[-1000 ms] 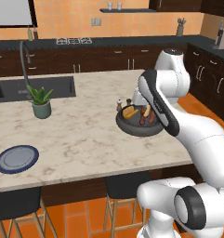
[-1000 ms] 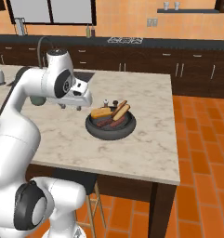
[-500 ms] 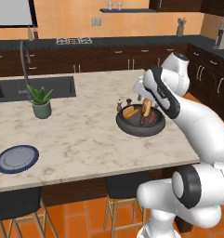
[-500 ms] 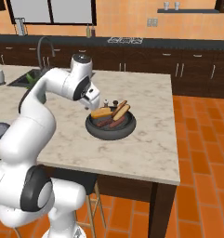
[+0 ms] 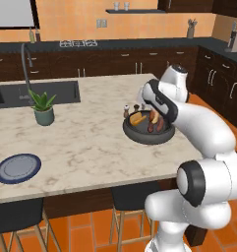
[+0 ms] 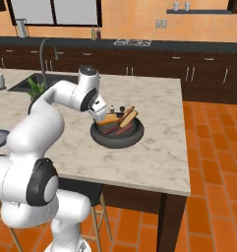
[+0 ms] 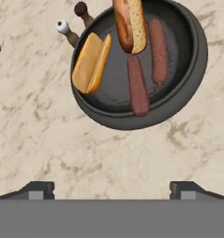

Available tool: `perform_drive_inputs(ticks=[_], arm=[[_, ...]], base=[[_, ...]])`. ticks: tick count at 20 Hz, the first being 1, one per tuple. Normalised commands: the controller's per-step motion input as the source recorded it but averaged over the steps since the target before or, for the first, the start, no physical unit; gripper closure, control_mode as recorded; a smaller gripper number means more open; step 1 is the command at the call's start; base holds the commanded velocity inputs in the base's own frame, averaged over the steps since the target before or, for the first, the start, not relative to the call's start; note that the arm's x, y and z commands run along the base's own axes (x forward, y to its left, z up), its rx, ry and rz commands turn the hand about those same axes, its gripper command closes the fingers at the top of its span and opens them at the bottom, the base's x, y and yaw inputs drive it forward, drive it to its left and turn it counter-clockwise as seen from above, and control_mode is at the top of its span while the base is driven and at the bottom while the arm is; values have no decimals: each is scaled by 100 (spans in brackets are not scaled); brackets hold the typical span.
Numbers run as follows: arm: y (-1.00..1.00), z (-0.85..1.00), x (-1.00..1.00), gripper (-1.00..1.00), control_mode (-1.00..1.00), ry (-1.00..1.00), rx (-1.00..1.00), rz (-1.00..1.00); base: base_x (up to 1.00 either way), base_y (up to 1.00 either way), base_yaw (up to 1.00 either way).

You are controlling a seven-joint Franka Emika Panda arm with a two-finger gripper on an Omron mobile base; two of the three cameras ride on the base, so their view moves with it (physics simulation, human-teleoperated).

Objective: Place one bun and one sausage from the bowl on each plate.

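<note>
Arm has swung in over bowl [image 7: 197,60] from left side. Gripper [image 7: 111,188] now above near rim, jaws wide apart, empty. Buns [image 7: 91,62], sausages [image 7: 138,85] in bowl; plate [image 5: 17,168] bare, well apart on tabletop [image 5: 90,142]. First pick pending.

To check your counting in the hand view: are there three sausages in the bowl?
No, the bowl holds two sausages and two buns.

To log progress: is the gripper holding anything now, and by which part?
Nothing is held. The gripper is open, its fingers bare above the counter; buns and sausages lie in the bowl.
</note>
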Motion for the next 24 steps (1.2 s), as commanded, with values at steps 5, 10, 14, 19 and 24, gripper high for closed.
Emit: perform_drive_inputs(ticks=[5, 10, 14, 19, 24], arm=[[-10, -30, 45, -100, -100, 17, 1, -5], [-1, -10, 50, -100, -100, 8, 5, 0], [0, -47, 48, -100, -100, 10, 1, 0], [0, -37, 70, -100, -100, 6, 1, -1], [0, -43, 60, -100, -100, 3, 0, 0]], base=[[0, 0, 0], [0, 0, 0], [0, 0, 0], [0, 0, 0], [0, 0, 0]])
